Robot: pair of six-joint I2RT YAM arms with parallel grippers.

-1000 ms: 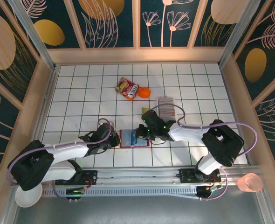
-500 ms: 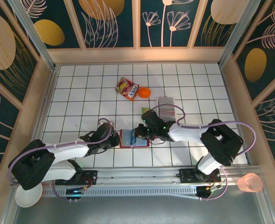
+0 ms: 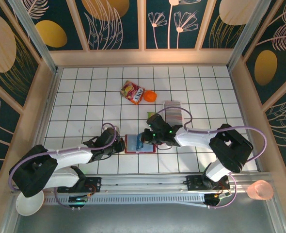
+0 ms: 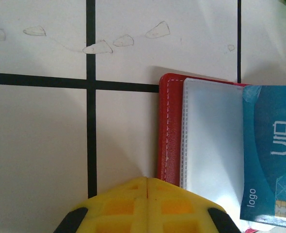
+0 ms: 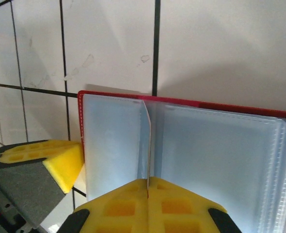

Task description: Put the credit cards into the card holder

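The red card holder lies open on the white tiled table, its clear pockets facing up. My right gripper is shut on a blue credit card marked VIP. In the right wrist view that card stands edge-on over the holder's middle fold. My left gripper is shut with nothing in it, its yellow tips resting at the holder's left red edge. More credit cards sit in a stack behind the right arm.
A red-and-yellow snack packet and an orange object lie at the back of the table. A small green item sits behind the right gripper. Wooden walls enclose the table.
The right gripper with the blue card has crept slightly left over the open holder. The left arm has stayed where it was.
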